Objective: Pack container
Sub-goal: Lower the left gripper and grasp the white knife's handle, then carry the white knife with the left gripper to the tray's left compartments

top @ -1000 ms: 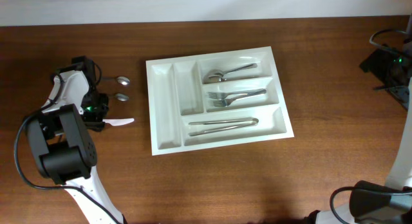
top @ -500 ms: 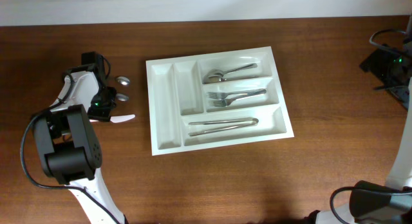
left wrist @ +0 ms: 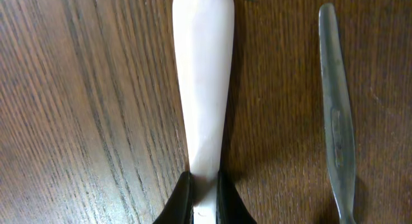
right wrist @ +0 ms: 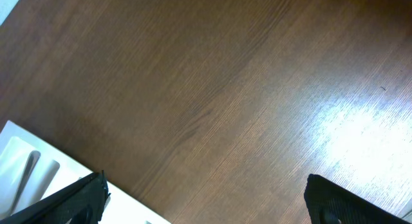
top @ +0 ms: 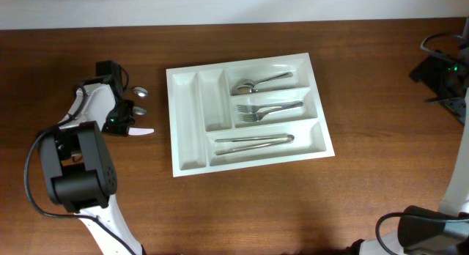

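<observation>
**Lifting the white piece cleanly and taking it to the tray**

At the far left of the brown wooden table (top: 242,211), the left gripper (left wrist: 205,199) has its two black fingers squeezed onto the middle of a long, flat white plastic utensil (left wrist: 201,89). I cannot tell if it is a knife or a spoon. The grip is near the middle, but the piece could still tilt or slip. Lifting it slowly and straight up would be best.

Just beside it lies a thin grey metal handle (left wrist: 337,121), so the gripper should not swing that way. A little farther back lie two small shiny metal spoons (top: 139,91).

To the right, in the middle of the table, sits the big white plastic cutlery tray (top: 176,130). Its three long slots hold a metal spoon (top: 260,82), metal forks (top: 270,108) and long metal pieces (top: 253,142). The two narrow slots on its left side look empty, and one of them seems a good home for the white piece.

Far right, the right gripper (right wrist: 206,188) hangs with its fingers spread wide, holding nothing.
</observation>
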